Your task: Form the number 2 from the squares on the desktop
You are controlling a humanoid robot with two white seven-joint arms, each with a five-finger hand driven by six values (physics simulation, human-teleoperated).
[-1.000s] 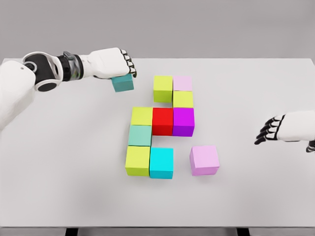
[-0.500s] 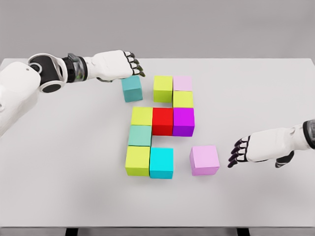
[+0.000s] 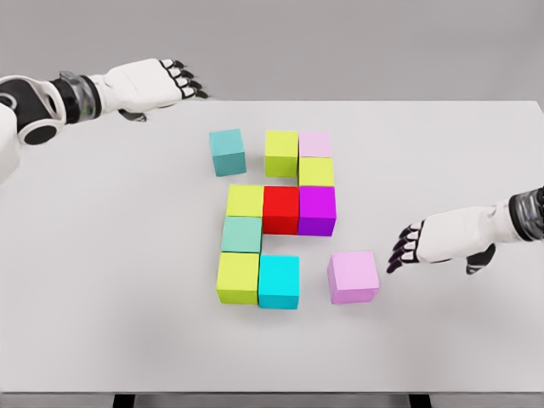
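Squares almost form the 2: the teal cube (image 3: 228, 151) now sits free on the table (image 3: 102, 255), beside the lime cube (image 3: 281, 152) of the top row but with a small gap. A second ago the left hand (image 3: 149, 83) gripped it; now that hand is lifted back to the far left edge, fingers loosely spread, holding nothing. The lilac cube (image 3: 353, 276) lies apart from the cyan cube (image 3: 279, 280), so the bottom row lacks its end. The right hand (image 3: 438, 242), earlier well off, has come in just beside it, fingers open and empty.
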